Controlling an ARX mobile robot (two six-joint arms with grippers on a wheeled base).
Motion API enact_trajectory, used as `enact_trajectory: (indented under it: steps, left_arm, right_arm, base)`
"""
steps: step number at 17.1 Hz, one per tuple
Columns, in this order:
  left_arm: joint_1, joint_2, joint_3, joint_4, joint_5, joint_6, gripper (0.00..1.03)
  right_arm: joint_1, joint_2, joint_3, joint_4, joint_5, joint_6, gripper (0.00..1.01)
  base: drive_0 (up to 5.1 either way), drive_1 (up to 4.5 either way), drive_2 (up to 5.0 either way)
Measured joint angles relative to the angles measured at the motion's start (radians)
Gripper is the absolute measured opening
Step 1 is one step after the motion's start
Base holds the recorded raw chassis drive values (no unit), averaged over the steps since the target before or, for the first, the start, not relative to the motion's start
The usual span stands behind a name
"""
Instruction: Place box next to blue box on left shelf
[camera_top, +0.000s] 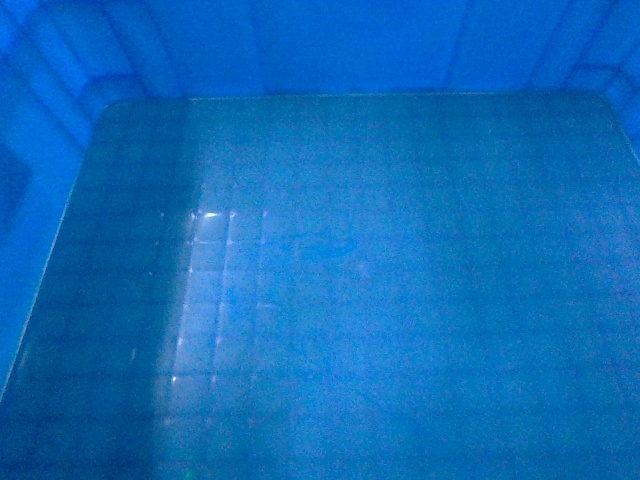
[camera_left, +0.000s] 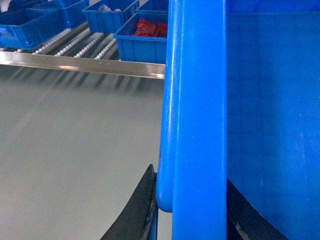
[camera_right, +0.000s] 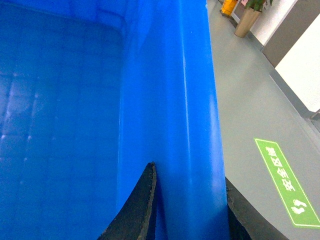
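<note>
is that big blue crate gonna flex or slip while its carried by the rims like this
Probably stiff: the box has a thick rounded rim and ribbed walls. Likely light, since its floor is bare. The glossy plastic could slip, though the left pincer and right pincer each straddle a rim.

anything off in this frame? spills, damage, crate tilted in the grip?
Nothing stands out. The box is empty, its floor clean apart from glare, with no cracks or spills visible. The left gripper and right gripper each straddle a rim squarely. Bins on the left shelf sit in order.
</note>
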Motion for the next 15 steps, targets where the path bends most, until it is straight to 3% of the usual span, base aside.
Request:
enact_trajectory:
  steps: [15]
  left_arm:
    - [0.000,-0.001,0.000,0.000,0.000,0.000,0.19]
  right_arm:
    - [0.000,0.000,0.000,0.002,-0.002,-0.001,0.22]
  base:
    - [0.0,4.27,-4.3]
